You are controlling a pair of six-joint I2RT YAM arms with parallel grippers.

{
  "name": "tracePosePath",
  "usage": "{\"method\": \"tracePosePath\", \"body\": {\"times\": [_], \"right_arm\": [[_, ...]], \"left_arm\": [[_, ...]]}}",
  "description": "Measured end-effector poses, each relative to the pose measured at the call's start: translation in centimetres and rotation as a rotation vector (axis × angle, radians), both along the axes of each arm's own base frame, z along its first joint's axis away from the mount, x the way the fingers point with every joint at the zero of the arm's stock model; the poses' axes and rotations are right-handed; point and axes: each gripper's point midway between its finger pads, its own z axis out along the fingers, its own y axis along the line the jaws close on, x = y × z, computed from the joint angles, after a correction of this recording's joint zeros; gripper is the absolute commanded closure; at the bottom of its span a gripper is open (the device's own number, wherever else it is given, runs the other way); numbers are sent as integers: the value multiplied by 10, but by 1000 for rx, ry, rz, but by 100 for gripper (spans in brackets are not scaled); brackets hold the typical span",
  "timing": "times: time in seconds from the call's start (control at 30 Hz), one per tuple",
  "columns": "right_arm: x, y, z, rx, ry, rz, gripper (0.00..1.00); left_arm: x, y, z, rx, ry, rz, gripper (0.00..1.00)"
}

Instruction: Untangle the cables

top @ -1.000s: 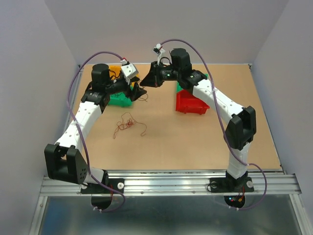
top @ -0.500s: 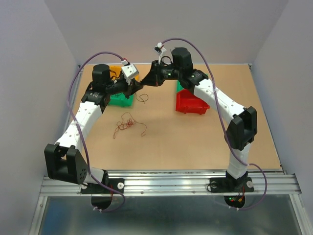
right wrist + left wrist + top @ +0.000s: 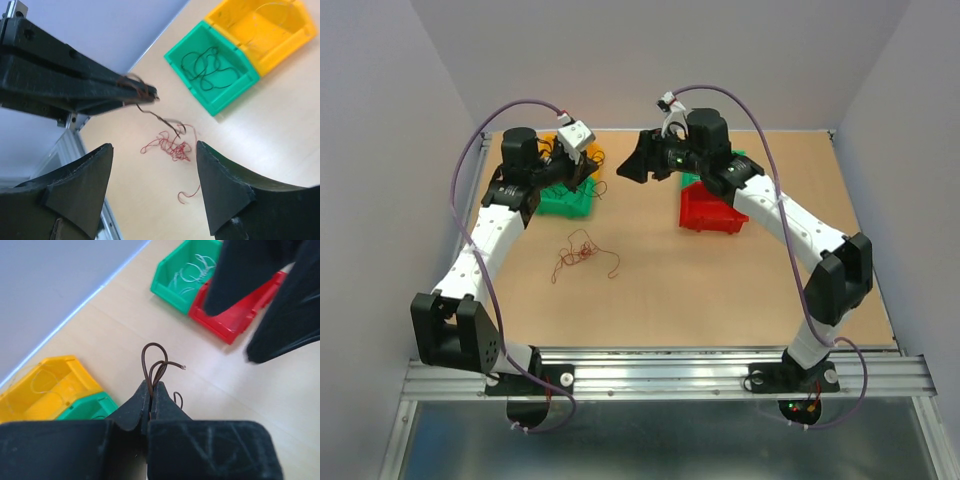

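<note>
Over the bench [image 3: 720,290], the right claw [image 3: 154,146] is spread wide midway along the far edge, with the left claw [image 3: 151,390] by the far left corner. The cables [image 3: 582,252] lie wadded left of the bench's centre, and the left claw pinches one separate brown wire [image 3: 152,360].

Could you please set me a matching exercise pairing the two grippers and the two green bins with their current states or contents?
1. left gripper
2. right gripper
3. green bin beside the yellow bin
4. green bin beside the red bin

A. holds pale wires
B. open
C. holds dark wires
D. shut on a brown wire

Pairs: 1-D, 2-B, 3-C, 4-A.
</note>
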Motion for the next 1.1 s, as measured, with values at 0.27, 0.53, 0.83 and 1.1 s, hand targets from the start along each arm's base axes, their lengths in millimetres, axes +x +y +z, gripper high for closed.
{"method": "tracePosePath", "body": {"times": [0.27, 0.53, 0.83, 1.1], "right_arm": [[4, -32, -4, -3, -15, -186, 27], [6, -41, -32, -35, 25, -234, 27], [5, -44, -39, -40, 47, -242, 27], [4, -42, -40, -35, 54, -235, 27]], "left_arm": [[51, 36, -14, 20, -18, 110, 100], [79, 68, -62, 107, -1, 109, 100], [116, 102, -97, 180, -19, 132, 93], [113, 121, -116, 264, -20, 123, 30]]}}
